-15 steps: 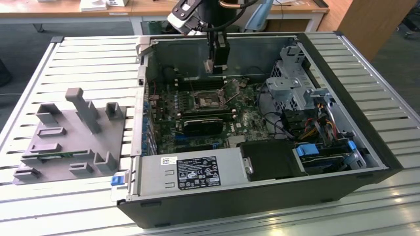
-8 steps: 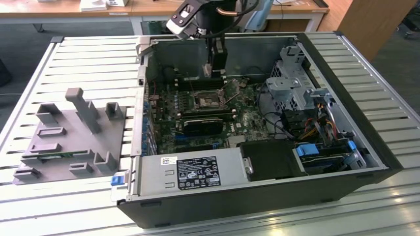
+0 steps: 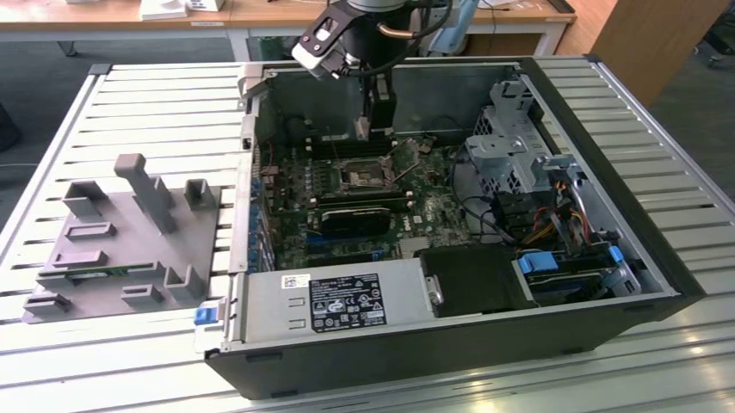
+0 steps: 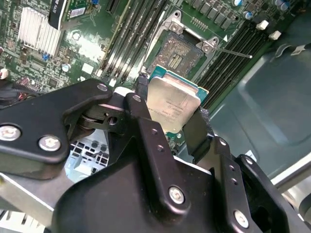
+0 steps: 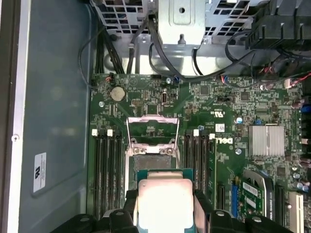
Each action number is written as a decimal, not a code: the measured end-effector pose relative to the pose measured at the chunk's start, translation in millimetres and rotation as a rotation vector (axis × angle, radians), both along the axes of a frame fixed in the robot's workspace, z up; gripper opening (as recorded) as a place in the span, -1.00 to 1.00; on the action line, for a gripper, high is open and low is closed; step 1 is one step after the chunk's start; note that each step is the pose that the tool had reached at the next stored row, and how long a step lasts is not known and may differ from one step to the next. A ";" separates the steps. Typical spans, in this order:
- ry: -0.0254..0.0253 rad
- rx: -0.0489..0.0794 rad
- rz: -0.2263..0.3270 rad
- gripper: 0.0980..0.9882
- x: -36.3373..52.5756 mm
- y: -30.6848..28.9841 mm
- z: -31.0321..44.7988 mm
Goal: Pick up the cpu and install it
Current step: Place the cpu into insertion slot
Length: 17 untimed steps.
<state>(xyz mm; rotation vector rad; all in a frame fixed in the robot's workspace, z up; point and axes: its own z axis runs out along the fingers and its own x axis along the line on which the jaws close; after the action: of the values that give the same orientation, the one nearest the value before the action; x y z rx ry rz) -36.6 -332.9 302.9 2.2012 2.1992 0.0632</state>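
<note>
As I hang over the motherboard (image 5: 209, 104) inside the case (image 3: 460, 340), my hand (image 4: 171, 114) is closed on the cpu (image 4: 172, 102), one finger (image 4: 197, 131) pressing each opposite edge. Silver lid faces up, green border showing. It's up in the air, touching nothing else, close by the open socket (image 4: 177, 53), with the retention frame (image 5: 152, 127) flipped back and the lever (image 4: 232, 52) swung out.

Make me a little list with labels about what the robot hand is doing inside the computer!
holding: the gripper is shut on the chip
chip position: above the motherboard, not yet in the socket
socket: open and empty
place: inside the open computer case
outside the case: grey holder on the table, on the exterior view's left
</note>
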 end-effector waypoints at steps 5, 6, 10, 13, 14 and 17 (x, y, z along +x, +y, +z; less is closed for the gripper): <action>0.0000 0.002 0.000 0.00 0.0 1.5 -5.8; 0.0000 0.006 0.000 0.00 0.0 1.5 -7.0; -0.0001 0.013 0.001 0.00 -0.1 1.7 -13.0; -0.0002 0.002 0.001 0.00 0.0 2.3 -17.7; -0.0002 0.003 0.001 0.00 0.0 2.4 -19.5; -0.0002 0.003 0.001 0.00 0.0 2.4 -25.0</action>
<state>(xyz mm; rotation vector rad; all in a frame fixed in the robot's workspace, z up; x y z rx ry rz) -36.7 -330.5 278.0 2.2010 2.2016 0.0663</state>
